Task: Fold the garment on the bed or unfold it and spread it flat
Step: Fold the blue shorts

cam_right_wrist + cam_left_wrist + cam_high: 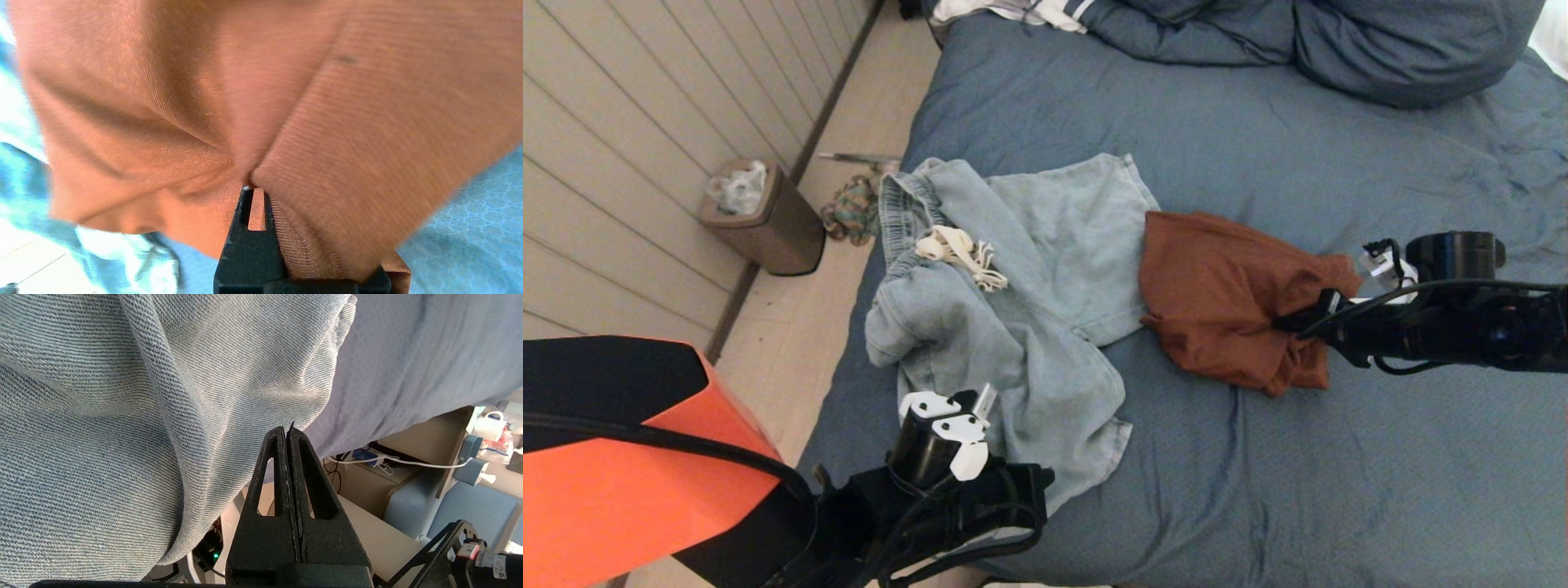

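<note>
Blue bed (1258, 490), wrinkled. Denim shorts (1013, 310) crumpled near left edge; rust shirt (1217, 294) just beside, toward middle. Left gripper (288, 430) pressed shut, empty, beside shorts. Right gripper (261, 196) clamped on shirt fold.

— Open bed (1380, 474) cover along the near edge and toward the right edge.
— Blocked mid-bed: light-blue garment (1029, 327) beside rust garment (1217, 302); duvet (1298, 41) bunched along the far edge.
</note>
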Tool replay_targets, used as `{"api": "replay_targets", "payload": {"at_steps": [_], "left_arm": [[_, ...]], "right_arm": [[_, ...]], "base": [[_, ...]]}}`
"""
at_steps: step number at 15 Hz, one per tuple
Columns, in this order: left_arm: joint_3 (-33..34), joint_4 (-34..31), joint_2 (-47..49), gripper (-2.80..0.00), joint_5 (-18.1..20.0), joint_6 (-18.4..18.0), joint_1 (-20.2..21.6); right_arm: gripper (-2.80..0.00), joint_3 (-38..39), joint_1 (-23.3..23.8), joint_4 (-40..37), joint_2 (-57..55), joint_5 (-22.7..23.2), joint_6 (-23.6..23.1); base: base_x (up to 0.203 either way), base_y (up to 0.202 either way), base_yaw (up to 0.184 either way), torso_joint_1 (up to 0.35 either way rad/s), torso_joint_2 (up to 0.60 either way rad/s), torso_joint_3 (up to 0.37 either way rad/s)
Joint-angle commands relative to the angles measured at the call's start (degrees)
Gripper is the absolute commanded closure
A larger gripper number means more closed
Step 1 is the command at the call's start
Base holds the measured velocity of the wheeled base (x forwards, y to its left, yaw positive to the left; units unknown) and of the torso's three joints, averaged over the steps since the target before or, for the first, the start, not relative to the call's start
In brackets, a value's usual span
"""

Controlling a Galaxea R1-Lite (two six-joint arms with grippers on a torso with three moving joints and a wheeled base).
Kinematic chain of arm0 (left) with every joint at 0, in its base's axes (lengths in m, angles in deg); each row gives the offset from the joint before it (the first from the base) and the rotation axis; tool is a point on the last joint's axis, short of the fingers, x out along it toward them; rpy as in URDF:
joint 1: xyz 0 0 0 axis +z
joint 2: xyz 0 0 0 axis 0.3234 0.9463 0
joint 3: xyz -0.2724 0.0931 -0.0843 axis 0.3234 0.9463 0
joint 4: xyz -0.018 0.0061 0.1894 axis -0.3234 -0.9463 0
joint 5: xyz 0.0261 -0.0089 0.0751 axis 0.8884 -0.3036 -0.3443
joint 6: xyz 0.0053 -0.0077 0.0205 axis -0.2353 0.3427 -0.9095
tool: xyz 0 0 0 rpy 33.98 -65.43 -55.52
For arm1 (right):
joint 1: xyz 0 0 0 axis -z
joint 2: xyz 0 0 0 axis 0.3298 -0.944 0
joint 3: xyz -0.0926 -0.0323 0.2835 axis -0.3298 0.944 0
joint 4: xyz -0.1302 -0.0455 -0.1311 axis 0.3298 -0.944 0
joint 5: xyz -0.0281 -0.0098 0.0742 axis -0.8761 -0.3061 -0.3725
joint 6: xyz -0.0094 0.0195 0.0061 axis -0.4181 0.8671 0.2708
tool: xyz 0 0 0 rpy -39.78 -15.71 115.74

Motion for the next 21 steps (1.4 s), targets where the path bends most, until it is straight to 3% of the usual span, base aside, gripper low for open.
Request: {"api": "replay_targets", "payload": {"at_steps": [1, 3, 7, 15, 21], "left_arm": [[0.11, 0.37, -0.49, 0.0, 0.02, 0.29, 0.02], [0.2, 0.28, -1.15, 0.0, 0.02, 0.32, 0.02], [0.48, 0.28, -2.49, 0.0, 0.02, 0.41, 0.02], [0.39, 0.37, -1.79, 0.0, 0.02, 0.41, 0.02], [0.48, 0.37, -1.26, 0.0, 0.02, 0.41, 0.02]], "right_arm": [[0.0, -2.08, 0.55, -1.7, 1.79, 0.14, -0.08], [0.0, -2.34, 2.45, -1.68, 1.83, 0.15, -0.47], [0.0, -4.48, 10.68, -4.03, 1.65, 0.57, -1.56], [0.0, -11.26, 23.88, -9.89, -1.35, 0.75, -8.28], [0.0, -20.99, 34.14, -15.7, -5.29, 4.85, -9.29]], "base": [[0.0, 0.0, 0.0, 0.0, 0.0, 0.0], [0.0, 0.0, 0.0, 0.0, 0.0, 0.0], [0.0, 0.0, 0.0, 0.0, 0.0, 0.0], [0.0, 0.0, 0.0, 0.0, 0.0, 0.0], [0.0, 0.0, 0.0, 0.0, 0.0, 0.0]]}}
